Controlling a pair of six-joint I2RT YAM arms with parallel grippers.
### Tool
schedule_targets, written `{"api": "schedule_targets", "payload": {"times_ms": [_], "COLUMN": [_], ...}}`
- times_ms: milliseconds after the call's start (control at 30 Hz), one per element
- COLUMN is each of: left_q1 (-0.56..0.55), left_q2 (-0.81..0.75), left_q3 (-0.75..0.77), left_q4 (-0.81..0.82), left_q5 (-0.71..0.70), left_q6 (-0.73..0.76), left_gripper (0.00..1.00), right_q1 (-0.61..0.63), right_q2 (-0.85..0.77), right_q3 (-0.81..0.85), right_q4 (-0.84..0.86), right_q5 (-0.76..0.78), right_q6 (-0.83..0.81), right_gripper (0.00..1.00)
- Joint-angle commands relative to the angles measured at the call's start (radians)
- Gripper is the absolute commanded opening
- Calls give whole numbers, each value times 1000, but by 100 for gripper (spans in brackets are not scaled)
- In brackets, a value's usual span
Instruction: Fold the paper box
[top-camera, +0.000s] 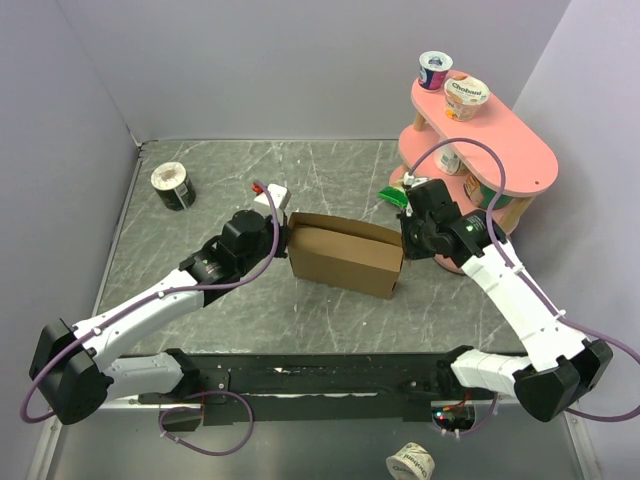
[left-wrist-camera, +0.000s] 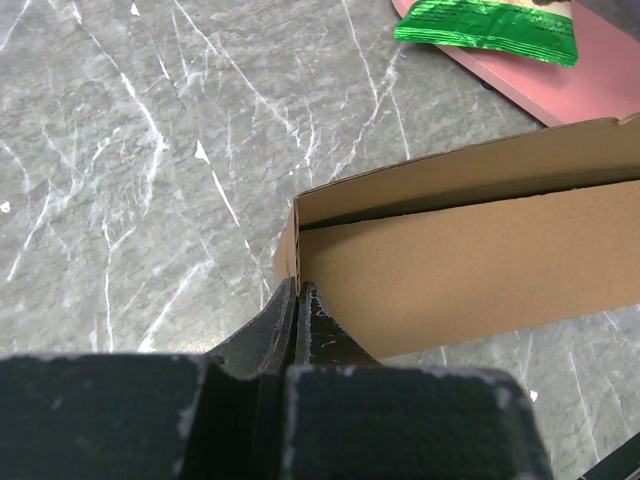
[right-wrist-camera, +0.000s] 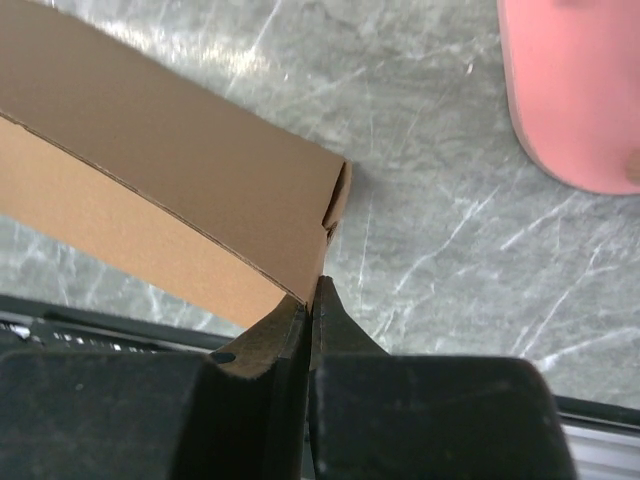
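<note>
The box (top-camera: 345, 258) sits mid-worktop (top-camera: 300, 170), between the arms. The left end effector (left-wrist-camera: 298, 300) pinches its left end wall, jaws narrow. The right end effector (right-wrist-camera: 312, 300) pinches its right end corner.

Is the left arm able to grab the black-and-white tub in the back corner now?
Unlikely: the left arm has its jaws shut on the brown cardboard box, so it must let go first. The grey table towards the black-and-white tub looks free.
</note>
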Motion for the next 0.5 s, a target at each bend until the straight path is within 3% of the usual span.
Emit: {"api": "schedule_targets", "payload": {"times_ms": [0,467], "left_q1": [-37,-37], "left_q2": [16,3], "left_q3": [-24,-32], "left_q4": [-78,-73], "left_q5": [86,93], "left_q6": [-31,-33], "left_gripper": [1,1], "right_q1": [15,10], "right_q2": [8,-5], "right_q3": [27,-38], "right_q4": [202,343], "right_q5": [-104,-113], "right_q6": [80,148], "right_gripper": [0,0]}}
